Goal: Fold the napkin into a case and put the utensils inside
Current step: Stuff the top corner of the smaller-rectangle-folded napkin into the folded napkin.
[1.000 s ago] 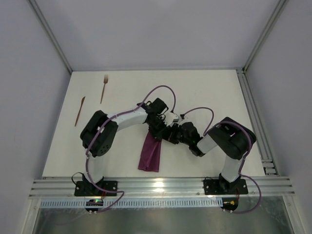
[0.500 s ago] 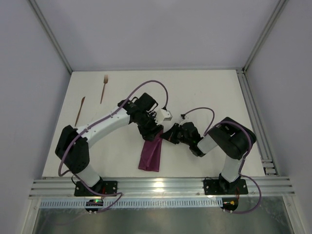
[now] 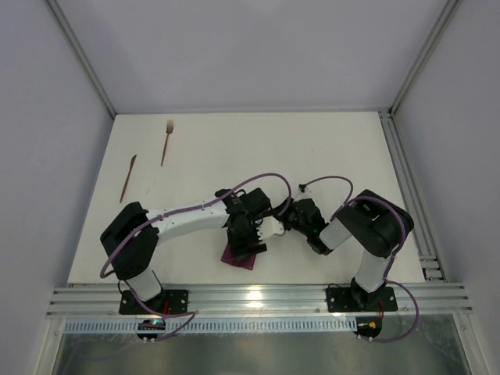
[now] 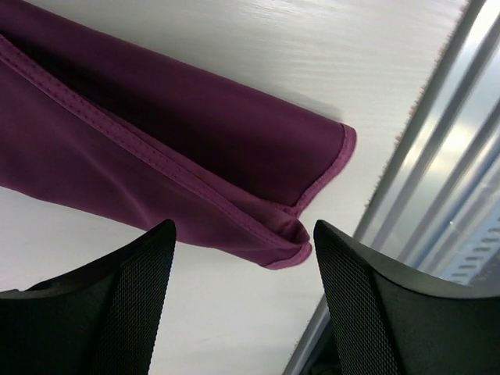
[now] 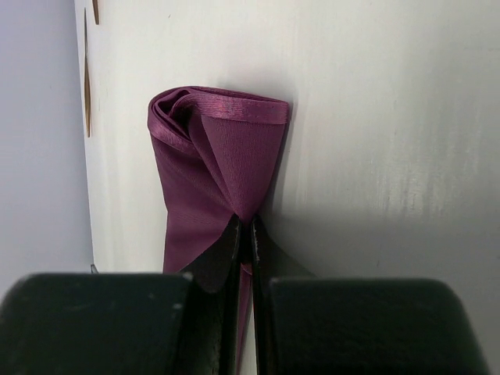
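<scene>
White tabletop is carrying the folded napkin near its front edge, right fingers pinching one fold while left fingers are hovering wide over its near end; steady pinning should keep layers aligned.

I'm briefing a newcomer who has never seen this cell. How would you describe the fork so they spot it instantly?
Start at the white table and look to its far left corner. Two thin brown sticks lie there, apart; the fork is the farther, more rightward one, widening into a head at its far end, unlike the plain knife.
</scene>
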